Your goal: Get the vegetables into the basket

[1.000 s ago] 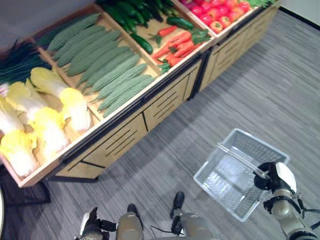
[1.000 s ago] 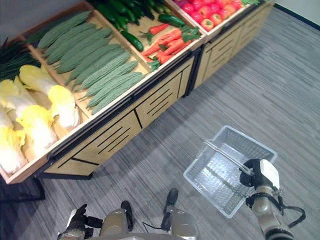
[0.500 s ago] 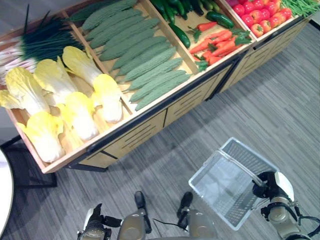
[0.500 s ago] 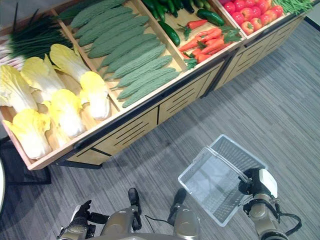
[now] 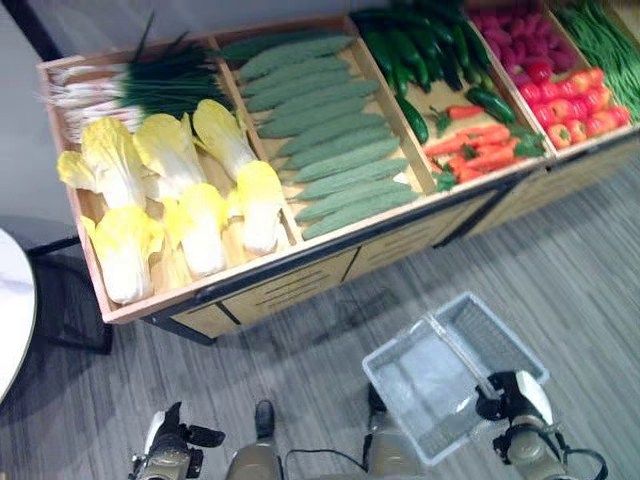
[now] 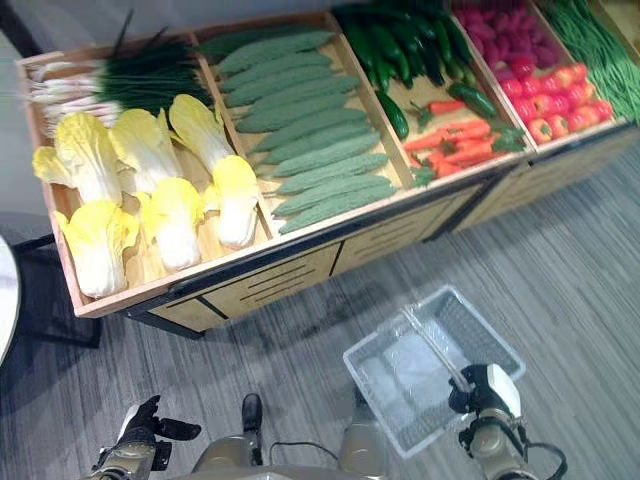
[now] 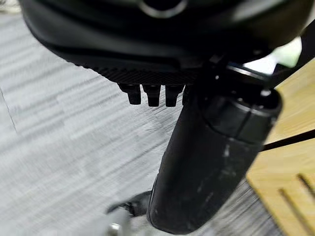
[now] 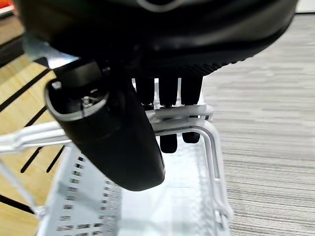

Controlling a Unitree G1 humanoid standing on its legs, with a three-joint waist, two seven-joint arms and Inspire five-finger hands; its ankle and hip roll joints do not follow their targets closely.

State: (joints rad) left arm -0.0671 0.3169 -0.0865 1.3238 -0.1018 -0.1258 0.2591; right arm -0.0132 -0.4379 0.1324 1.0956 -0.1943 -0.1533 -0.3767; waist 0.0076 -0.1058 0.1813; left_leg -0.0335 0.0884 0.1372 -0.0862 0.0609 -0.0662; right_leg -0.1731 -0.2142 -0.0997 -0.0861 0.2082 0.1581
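While the view has swung since a second ago, the left hand point(image 5: 168, 452) hangs with loosely relaxed fingers; vegetables point(image 5: 330, 140) lie on the stand point(image 5: 290, 283) — the right hand point(image 5: 507, 395) still grips the basket's handle point(image 8: 177, 120), basket point(image 5: 400, 375) empty.

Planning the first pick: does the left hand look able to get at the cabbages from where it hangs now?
Probably not yet. The left hand hangs in front of the wooden stand, about level with its top, while the cabbages lie in the tray. Nothing blocks the way; the arm must rise.
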